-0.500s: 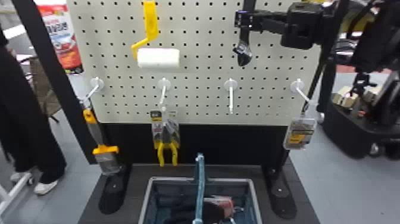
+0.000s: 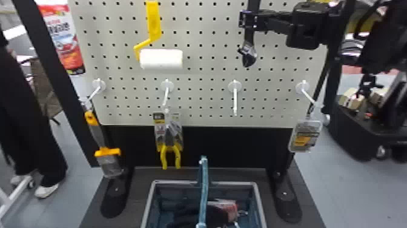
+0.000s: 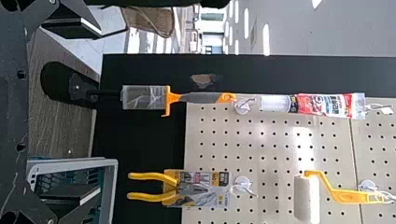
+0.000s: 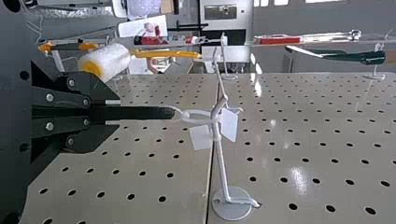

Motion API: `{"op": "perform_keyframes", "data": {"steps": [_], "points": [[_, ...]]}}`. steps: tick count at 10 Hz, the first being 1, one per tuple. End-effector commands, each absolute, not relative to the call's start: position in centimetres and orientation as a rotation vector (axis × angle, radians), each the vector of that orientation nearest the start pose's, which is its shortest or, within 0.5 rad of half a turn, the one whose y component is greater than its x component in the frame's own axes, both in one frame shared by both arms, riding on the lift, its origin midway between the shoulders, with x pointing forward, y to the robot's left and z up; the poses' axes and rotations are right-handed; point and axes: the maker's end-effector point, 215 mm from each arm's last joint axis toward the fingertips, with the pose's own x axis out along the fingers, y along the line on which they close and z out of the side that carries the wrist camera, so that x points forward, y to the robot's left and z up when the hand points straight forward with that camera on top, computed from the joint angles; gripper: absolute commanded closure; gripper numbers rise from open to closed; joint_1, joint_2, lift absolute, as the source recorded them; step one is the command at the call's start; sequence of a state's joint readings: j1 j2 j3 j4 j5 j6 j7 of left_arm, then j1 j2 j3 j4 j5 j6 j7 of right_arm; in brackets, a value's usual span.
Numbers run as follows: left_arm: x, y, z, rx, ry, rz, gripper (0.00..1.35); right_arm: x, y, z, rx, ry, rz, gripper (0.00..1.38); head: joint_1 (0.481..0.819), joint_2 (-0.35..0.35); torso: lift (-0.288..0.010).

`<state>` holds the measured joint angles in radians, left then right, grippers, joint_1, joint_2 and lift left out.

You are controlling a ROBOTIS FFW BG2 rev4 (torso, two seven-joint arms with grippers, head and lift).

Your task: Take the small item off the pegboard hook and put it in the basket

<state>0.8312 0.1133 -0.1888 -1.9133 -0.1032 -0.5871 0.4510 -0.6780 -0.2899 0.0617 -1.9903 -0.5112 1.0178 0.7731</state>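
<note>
Your left pincer [image 3: 99,112] stands wide, its two fingers well apart, as seen at the left wrist view's edge.

By the pegboard's [image 2: 206,71] left edge you have a red-labelled tube [image 2: 65,41]. Below it, at the lower left corner, an orange-and-grey scraper [image 2: 97,133] hangs head down from a white hook.

In the board's left half a paint roller [image 2: 161,58] hangs by its yellow handle. Beneath, from the next hook along the lower edge, hang yellow-handled pliers [image 2: 170,153] on a packaging card.

The basket [image 2: 261,206] stands below the board's lower edge, on the dark base [image 2: 100,219] between the stand's two black feet. Its teal handle is upright, and a black item and a red-and-clear pack lie inside.

Right of the basket's centre and well above it, your right pincer [image 2: 244,20] holds the task's item, the adjustable wrench [image 2: 248,56], by its dark handle, jaw end down. In the right wrist view the fingers are closed on that handle; the wrench's white loop [image 4: 198,113] remains around its hook [image 4: 222,165], beside a white tag [image 4: 201,137].

At the board's lower right corner a clear blister pack [image 2: 306,136] hangs from the last hook.
</note>
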Motion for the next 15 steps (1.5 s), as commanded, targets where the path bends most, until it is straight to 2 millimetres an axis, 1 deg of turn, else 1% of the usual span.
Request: {"op": "perform_keyframes", "data": {"steps": [1,4,6,9,12,14,15], "points": [[29.8,21.9,-35.7,-0.007,-0.099,0.19,0.14,55.1,-5.8,0.6,-0.025,-0.021,1.092,1.22,0.549,0.0,-0.1],[29.7,22.0,-35.8,-0.009,-0.096,0.191,0.14,54.7,-6.0,1.5,-0.056,-0.045,1.079,1.22,0.549,0.0,-0.1],[29.7,22.0,-35.9,-0.008,-0.094,0.192,0.14,53.8,-5.8,2.5,-0.083,-0.071,1.078,1.22,0.549,0.0,-0.1],[29.7,22.1,-35.9,-0.009,-0.094,0.193,0.14,52.7,-5.8,3.3,-0.112,-0.098,1.072,1.22,0.549,0.0,-0.1],[29.6,22.1,-36.0,-0.009,-0.092,0.193,0.14,51.9,-6.3,4.3,-0.137,-0.126,1.055,1.22,0.549,0.0,-0.1],[29.6,22.1,-36.0,-0.01,-0.091,0.194,0.14,51.3,-7.1,4.5,-0.15,-0.137,1.031,1.22,0.549,0.0,-0.1],[29.6,22.1,-35.9,-0.01,-0.093,0.194,0.14,51.2,-7.3,4.2,-0.151,-0.133,1.028,1.22,0.549,0.0,-0.1]]}}
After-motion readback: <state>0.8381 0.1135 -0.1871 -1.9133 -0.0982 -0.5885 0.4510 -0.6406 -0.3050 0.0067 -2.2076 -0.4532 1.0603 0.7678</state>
